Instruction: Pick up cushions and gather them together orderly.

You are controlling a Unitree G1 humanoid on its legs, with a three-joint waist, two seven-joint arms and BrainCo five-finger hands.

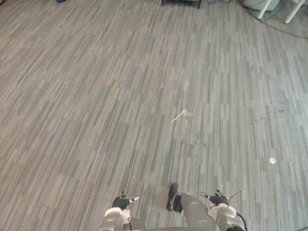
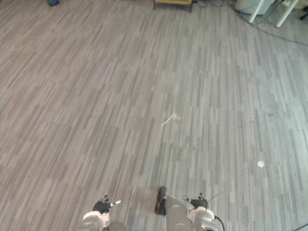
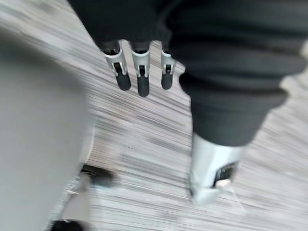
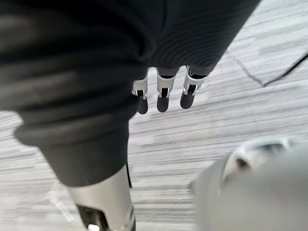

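Nearest, each wrist view looks down along its own hand. The left hand (image 3: 140,79) hangs over the carpet (image 1: 96,96) with its fingers straight and side by side and the thumb (image 3: 209,173) standing apart; it holds nothing. The right hand (image 4: 162,94) is the same, with loose straight fingers over the striped floor and nothing between them and the thumb. Where the cushions lie cannot be told from these pictures.

Farther out, in the middle of the floor, a thin pale scrap (image 1: 179,115) lies slantwise on the grey striped carpet. Right of it and a little nearer sits a small white spot (image 1: 273,160) (round and flat, too small to name).

At the far right, a dark cord (image 1: 276,28) runs across the carpet towards two slanting white legs (image 1: 262,9) of some furniture. At the far edge near the middle, the left eye view gives a dark frame on the floor, while the right eye view reaches a little farther and adds a wooden board (image 2: 173,2) above it. At the far left edge is a small blue thing (image 2: 53,2), cut off at the top.
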